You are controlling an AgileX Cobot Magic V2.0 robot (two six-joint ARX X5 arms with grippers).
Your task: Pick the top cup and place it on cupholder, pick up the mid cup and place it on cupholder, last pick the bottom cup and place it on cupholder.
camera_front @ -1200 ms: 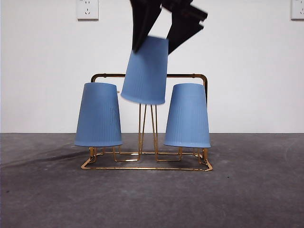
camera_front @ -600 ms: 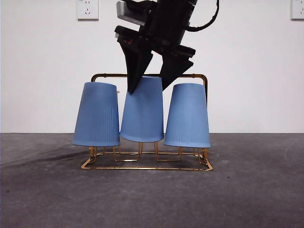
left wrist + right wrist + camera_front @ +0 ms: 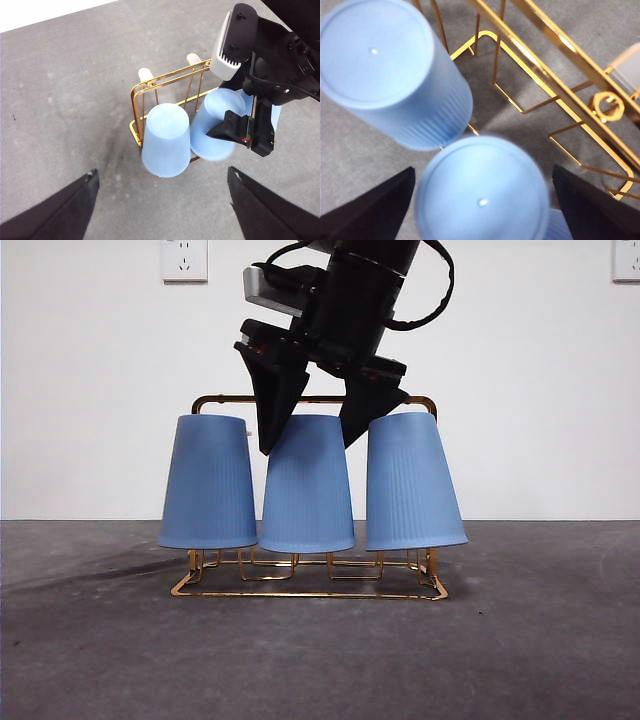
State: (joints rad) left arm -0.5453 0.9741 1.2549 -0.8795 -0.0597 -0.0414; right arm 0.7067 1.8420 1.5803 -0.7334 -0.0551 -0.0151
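Three blue ribbed cups stand upside down on the gold wire cupholder (image 3: 310, 594): a left cup (image 3: 208, 485), a middle cup (image 3: 307, 495) and a right cup (image 3: 412, 485). My right gripper (image 3: 308, 446) comes down from above and straddles the middle cup's top, open, with one jaw close on each side. In the right wrist view the middle cup (image 3: 480, 195) sits blurred between my right gripper's (image 3: 483, 169) jaws. One jaw leans against the right cup, which tilts outward. My left gripper (image 3: 161, 171) hangs open and high beside the rack, holding nothing.
The rack's arched handle (image 3: 230, 398) runs behind the cups. Dark grey tabletop (image 3: 520, 640) lies in front of and around the rack, with a white wall behind. White-tipped prongs (image 3: 145, 75) show at the rack's far side.
The right gripper brought the middle cup down from above the rack onto it, between the other two. Its jaws have spread. The right cup has shifted and tilted outward.
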